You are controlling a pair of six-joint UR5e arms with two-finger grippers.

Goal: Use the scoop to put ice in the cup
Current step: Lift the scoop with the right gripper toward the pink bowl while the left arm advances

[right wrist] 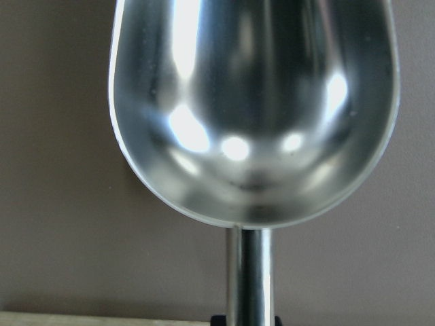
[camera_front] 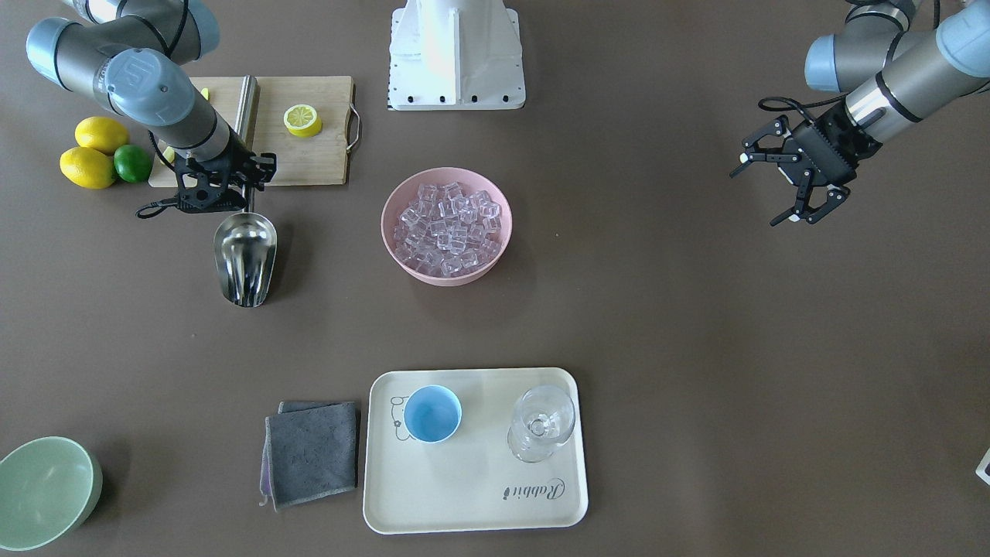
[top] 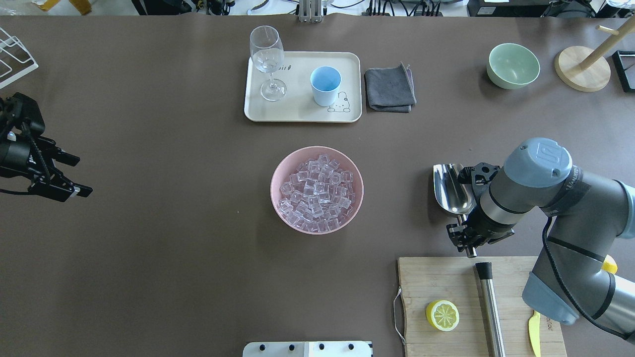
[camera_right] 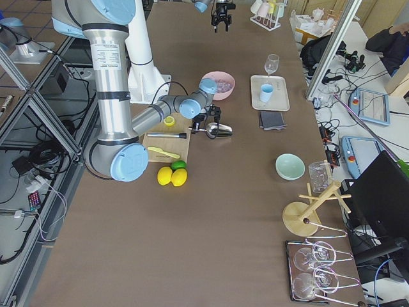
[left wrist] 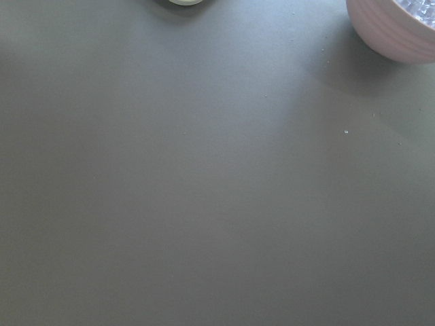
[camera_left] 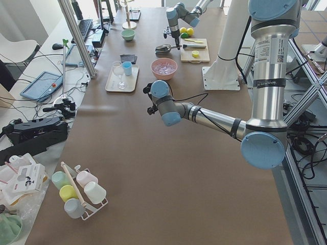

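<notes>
The steel scoop (camera_front: 244, 259) lies low at the table on my right side, trough up and empty, and fills the right wrist view (right wrist: 251, 102). My right gripper (camera_front: 240, 197) is over its thin handle (right wrist: 249, 278), with a dark pad touching each side, shut on it; it also shows overhead (top: 466, 238). The ice (camera_front: 448, 224) fills a pink bowl (top: 274, 188) at the table's middle. The light-blue cup (camera_front: 431, 414) stands empty on a cream tray (camera_front: 472, 487). My left gripper (camera_front: 773, 193) is open and empty, far off to the side.
A stemmed glass (camera_front: 541, 422) shares the tray. A grey cloth (camera_front: 313, 452) lies beside it, a green bowl (camera_front: 42, 491) further off. Behind the scoop is a cutting board (camera_front: 309, 162) with a lemon half (camera_front: 302, 120) and a steel cylinder (top: 490, 307). Lemons and a lime (camera_front: 93, 155) lie beside it.
</notes>
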